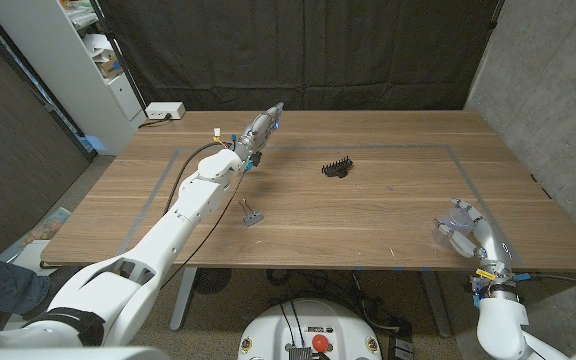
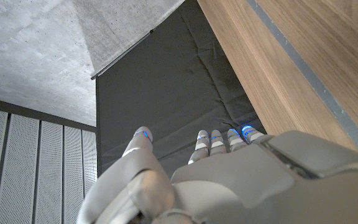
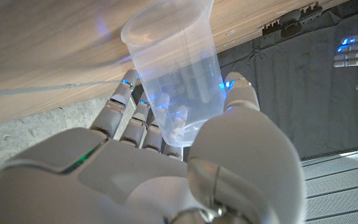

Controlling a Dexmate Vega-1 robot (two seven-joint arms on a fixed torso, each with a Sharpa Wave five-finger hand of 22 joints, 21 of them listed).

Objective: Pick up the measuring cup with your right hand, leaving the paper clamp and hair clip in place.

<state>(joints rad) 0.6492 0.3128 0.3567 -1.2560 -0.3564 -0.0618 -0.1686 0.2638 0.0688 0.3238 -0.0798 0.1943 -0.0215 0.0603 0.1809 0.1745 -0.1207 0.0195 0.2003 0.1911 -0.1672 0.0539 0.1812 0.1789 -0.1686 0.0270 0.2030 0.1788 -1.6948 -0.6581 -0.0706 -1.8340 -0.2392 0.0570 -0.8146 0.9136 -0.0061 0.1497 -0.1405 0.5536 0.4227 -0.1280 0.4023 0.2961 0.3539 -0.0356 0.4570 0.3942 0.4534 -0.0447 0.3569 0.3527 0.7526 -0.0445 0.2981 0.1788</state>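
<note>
My right hand (image 1: 465,232) is at the table's near right corner and grips the clear plastic measuring cup (image 1: 457,214). In the right wrist view the cup (image 3: 174,65) sits between the fingers and the thumb of that hand (image 3: 166,174), its far end close to the wood; I cannot tell whether it touches. The black hair clip (image 1: 338,168) lies near the table's middle and is also seen as a small black clip (image 3: 284,23) from the right wrist. The paper clamp (image 1: 251,214) lies left of centre. My left hand (image 1: 259,132) is stretched out over the far left part of the table, fingers apart and holding nothing.
A grey tape outline (image 1: 448,148) frames the work area on the wooden table (image 1: 388,215). A white box with a cable (image 1: 165,112) sits behind the far left corner beside a white shelf (image 1: 58,60). A black curtain (image 1: 298,50) hangs behind, and a concrete wall (image 1: 558,90) stands on the right.
</note>
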